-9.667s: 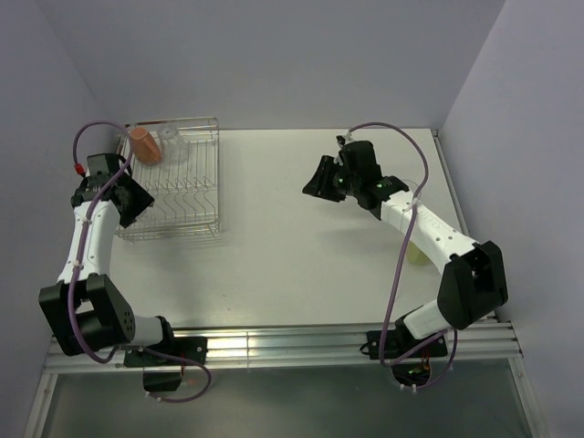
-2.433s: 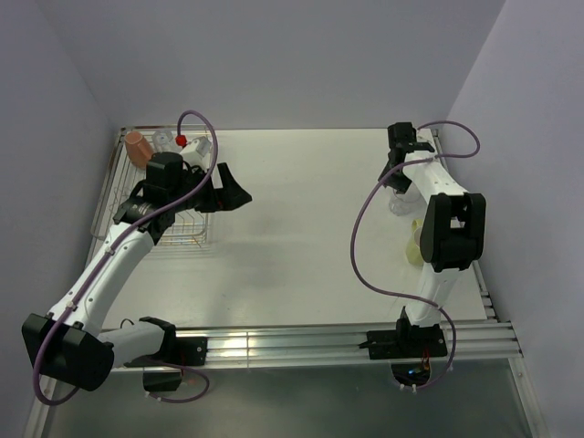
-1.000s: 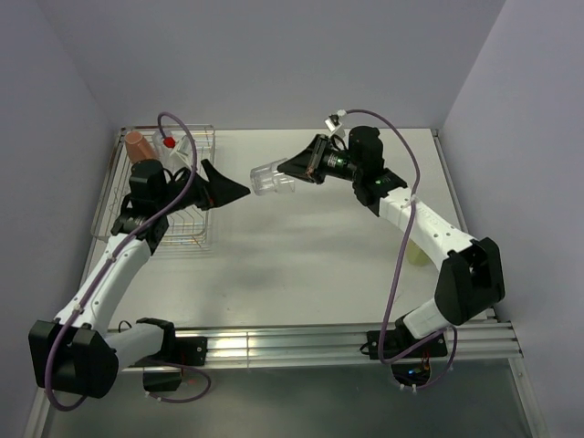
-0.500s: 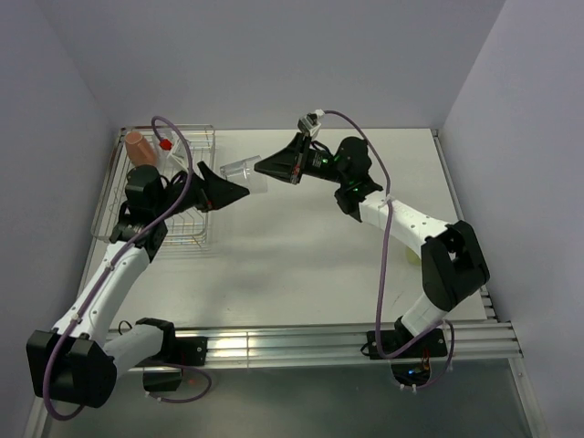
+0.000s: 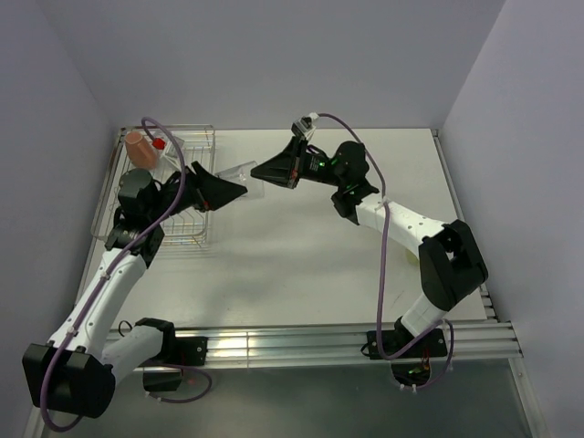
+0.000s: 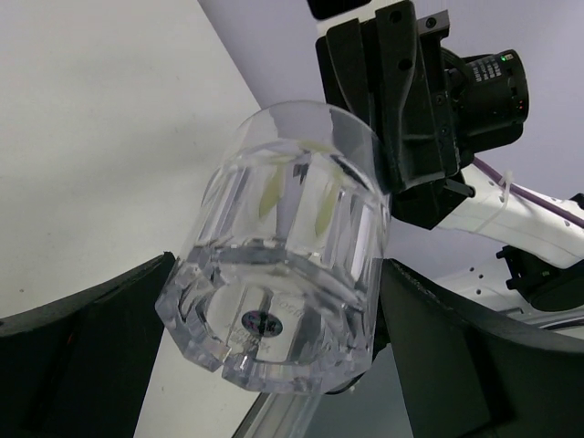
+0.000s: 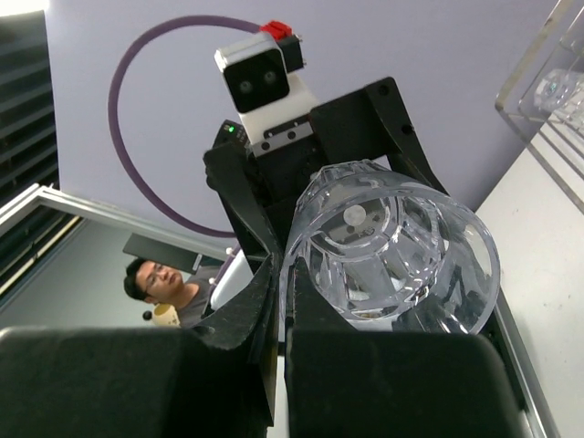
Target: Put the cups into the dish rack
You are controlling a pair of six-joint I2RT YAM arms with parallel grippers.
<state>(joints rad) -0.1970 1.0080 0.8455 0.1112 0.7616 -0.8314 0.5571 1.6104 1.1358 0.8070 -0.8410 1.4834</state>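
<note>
handoff | we've got the right gripper (image 5: pixel 260 171) pinching the clear tumbler (image 6: pixel 283 274) by its rim, mid-air just right of the dish rack (image 5: pixel 193 130) | left gripper (image 5: pixel 233 185) spread wide around the base, not gripping | risk: if right lets go before left clamps, we drop the glass; slick facets could slip too

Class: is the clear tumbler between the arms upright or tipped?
Tipped: the tumbler lies sideways, base facing the left wrist camera, mouth facing the right one.

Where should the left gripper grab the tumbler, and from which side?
Across the faceted wall near its base, coming from the base end: the tumbler lies sideways, base toward the open left gripper, while the right gripper pinches the rim.
</note>
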